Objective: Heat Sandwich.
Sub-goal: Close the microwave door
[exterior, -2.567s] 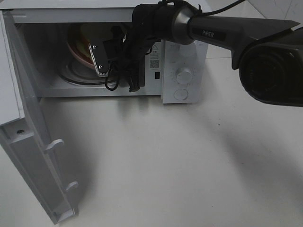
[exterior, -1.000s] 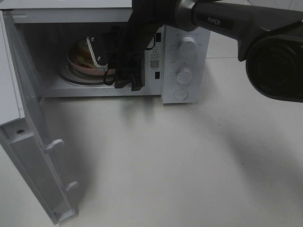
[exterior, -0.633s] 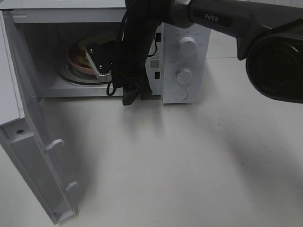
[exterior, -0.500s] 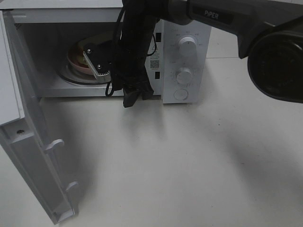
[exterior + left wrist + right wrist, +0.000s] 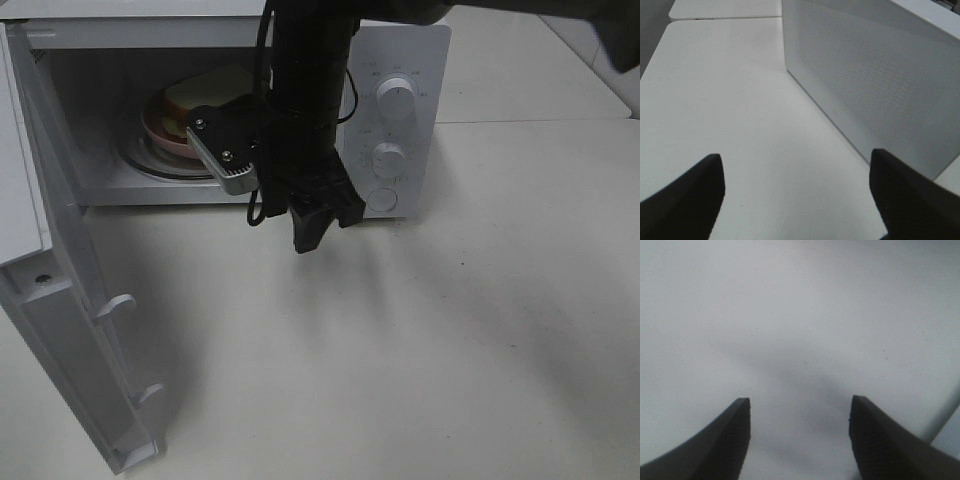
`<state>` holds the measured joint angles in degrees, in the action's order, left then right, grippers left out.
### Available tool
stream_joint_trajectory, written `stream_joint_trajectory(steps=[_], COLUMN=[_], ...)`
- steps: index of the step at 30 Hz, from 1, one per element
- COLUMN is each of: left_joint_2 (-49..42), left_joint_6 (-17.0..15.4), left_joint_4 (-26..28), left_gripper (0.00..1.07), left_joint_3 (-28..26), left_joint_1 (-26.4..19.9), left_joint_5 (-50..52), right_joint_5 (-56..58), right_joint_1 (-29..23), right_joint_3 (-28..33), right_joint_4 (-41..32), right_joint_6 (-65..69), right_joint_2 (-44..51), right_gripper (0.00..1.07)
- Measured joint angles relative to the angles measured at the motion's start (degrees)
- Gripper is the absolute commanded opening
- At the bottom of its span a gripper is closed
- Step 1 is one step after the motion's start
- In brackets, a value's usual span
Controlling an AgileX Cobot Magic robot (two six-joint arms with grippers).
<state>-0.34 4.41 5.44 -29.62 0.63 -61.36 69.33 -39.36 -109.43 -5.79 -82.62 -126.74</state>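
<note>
My right gripper (image 5: 325, 222) has backed out of the microwave (image 5: 400, 60), wide open and empty. The sandwich (image 5: 205, 95) sits inside on its plate (image 5: 160, 130), so closing the door (image 5: 60, 300) comes next.

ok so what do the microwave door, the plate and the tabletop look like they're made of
microwave door: probably white moulded plastic with a matte finish, since the latch hooks look cast in one piece with it.
plate: pink, smooth and slightly shiny, so plastic or glazed ceramic; the look leaves it open.
tabletop: white, smooth and seamless with a faint sheen, likely laminate.
</note>
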Motion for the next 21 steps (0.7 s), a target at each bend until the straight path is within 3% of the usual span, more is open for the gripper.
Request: stream_joint_trajectory(steps=[1,4,12,21], left_joint_2=[0.00,0.00,0.00,0.00], left_joint_6=[0.00,0.00,0.00,0.00], left_joint_4=[0.00,0.00,0.00,0.00], left_gripper=[0.76,0.76,0.76,0.76], left_joint_3=[0.00,0.00,0.00,0.00], left_joint_1=[0.00,0.00,0.00,0.00], left_joint_5=[0.00,0.00,0.00,0.00], right_joint_5=[0.00,0.00,0.11,0.11], right_joint_1=[0.00,0.00,0.00,3.15], right_joint_3=[0.00,8.48,22.86,33.46], right_joint_4=[0.00,0.23,0.46,1.43], right_joint_6=[0.00,0.86,5.61,18.74], right_joint_2=[0.00,5.90,16.16,26.01], right_gripper=[0.58,0.58,0.58,0.58])
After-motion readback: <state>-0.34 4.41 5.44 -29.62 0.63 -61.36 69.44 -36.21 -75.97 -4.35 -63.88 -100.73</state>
